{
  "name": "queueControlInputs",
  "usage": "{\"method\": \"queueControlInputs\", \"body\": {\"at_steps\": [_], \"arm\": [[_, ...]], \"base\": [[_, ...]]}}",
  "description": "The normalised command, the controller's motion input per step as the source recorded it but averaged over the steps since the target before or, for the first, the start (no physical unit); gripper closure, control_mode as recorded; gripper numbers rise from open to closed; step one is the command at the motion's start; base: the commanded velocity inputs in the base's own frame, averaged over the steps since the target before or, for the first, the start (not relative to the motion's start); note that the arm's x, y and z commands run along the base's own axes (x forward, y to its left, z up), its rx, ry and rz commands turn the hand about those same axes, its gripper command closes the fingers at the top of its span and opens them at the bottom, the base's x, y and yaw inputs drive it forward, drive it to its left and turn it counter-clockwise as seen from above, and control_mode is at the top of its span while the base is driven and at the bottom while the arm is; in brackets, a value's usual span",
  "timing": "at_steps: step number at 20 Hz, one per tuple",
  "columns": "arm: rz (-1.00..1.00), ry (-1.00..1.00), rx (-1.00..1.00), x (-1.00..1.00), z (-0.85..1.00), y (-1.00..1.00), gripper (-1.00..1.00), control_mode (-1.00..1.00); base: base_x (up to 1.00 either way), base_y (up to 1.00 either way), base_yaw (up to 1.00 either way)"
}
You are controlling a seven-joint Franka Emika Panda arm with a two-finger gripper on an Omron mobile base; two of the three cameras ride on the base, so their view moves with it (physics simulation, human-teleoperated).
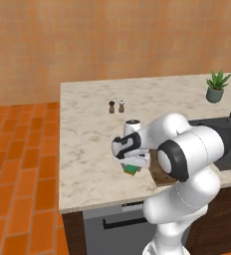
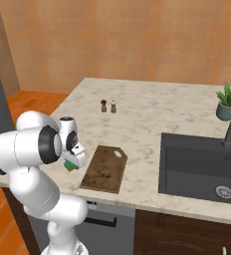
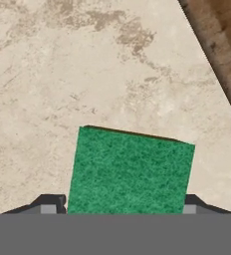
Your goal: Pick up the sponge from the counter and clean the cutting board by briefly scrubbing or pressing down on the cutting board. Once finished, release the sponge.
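Marble-veined table (image 1: 87,149) spreads below, cutting board (image 2: 104,169) just beside the sponge (image 3: 130,172), which sits between the jaws, one dark fingertip (image 3: 49,204) at each long side; seemingly closed on it, though contact is hidden. Light, squashy, grippy stuff: a gentle mid-side pinch suits.

Rough matt green sponge (image 3: 130,172), veined marble counter (image 3: 62,74), mottled wooden cutting board (image 2: 104,168).

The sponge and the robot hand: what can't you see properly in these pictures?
- Sponge: in the hand view, its near end is cut off at the bottom.
- Gripper: whether it squeezes the sponge is unclear there.
- Cutting board: in the left base view, the arm covers most of it.
- Two small shakers: too small for details.
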Motion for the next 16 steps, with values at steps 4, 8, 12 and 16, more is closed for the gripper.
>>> {"method": "queueControlInputs", "body": {"at_steps": [4, 8, 12, 16], "arm": [[0.0, -0.01, 0.0, 0.0, 0.0, 0.0, 1.0, -1.0], [-0.16, 0.01, 0.0, -0.18, 0.44, -0.17, 1.0, -1.0], [-0.13, -0.1, 0.04, -0.54, 0.39, -0.28, 1.0, -1.0], [-0.18, -0.2, 0.14, -0.62, 0.07, -0.62, 1.0, -1.0]], "base": [[0.0, 0.0, 0.0], [0.0, 0.0, 0.0], [0.0, 0.0, 0.0], [0.0, 0.0, 0.0]]}}
